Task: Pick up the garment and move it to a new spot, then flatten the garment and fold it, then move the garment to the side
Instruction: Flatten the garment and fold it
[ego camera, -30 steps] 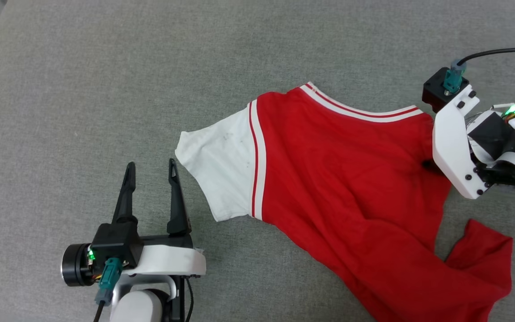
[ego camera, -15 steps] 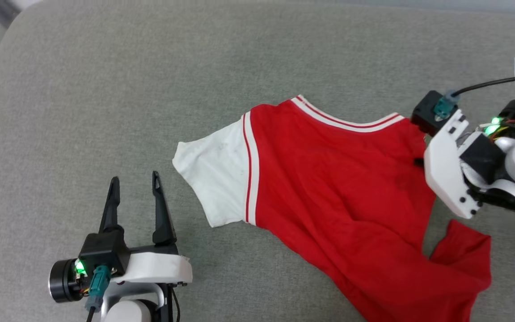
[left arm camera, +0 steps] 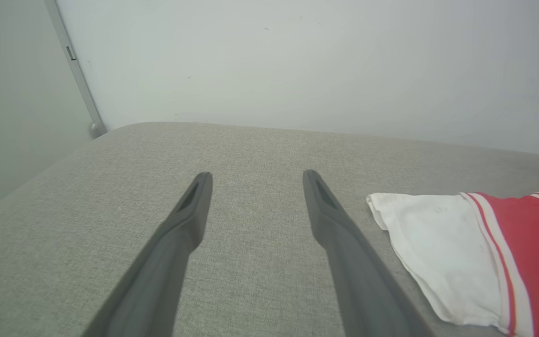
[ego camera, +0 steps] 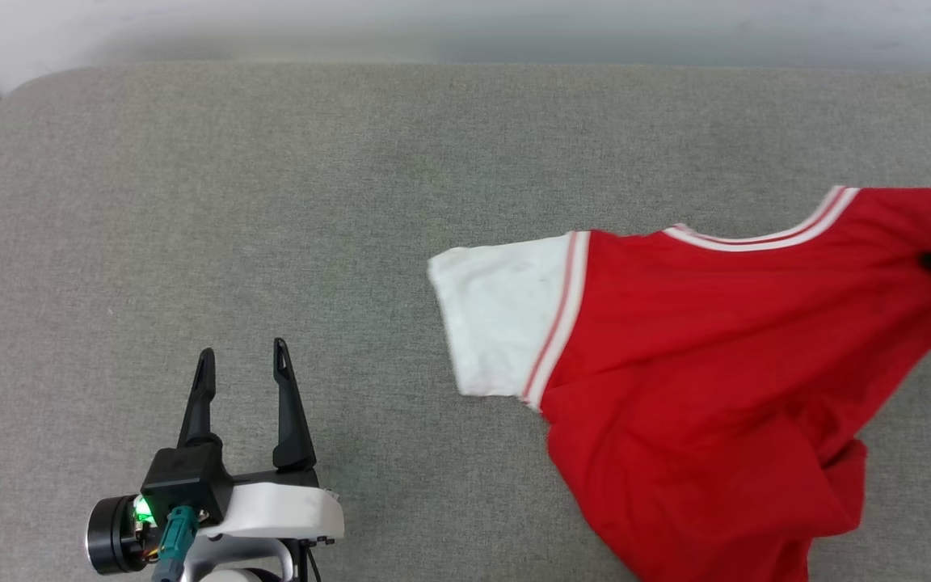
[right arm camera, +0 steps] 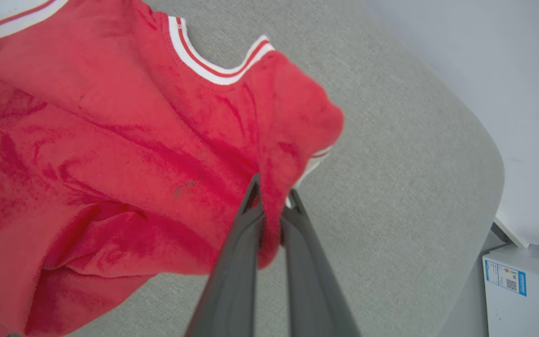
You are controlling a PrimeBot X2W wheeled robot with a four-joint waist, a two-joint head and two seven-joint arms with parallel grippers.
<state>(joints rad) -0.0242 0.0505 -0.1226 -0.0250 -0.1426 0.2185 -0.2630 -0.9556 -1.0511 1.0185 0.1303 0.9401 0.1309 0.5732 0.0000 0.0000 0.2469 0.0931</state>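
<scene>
While the right hand (right arm camera: 273, 189) pinches the red, white-sleeved jersey shirt (ego camera: 716, 347) by its shoulder, the open left hand (ego camera: 243, 356) is empty; flattening and folding remain.

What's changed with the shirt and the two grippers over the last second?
The right gripper has shut on the garment near its collar and dragged it toward the robot's right, away from the left gripper. The left gripper stayed open above the grey cushion.
</scene>
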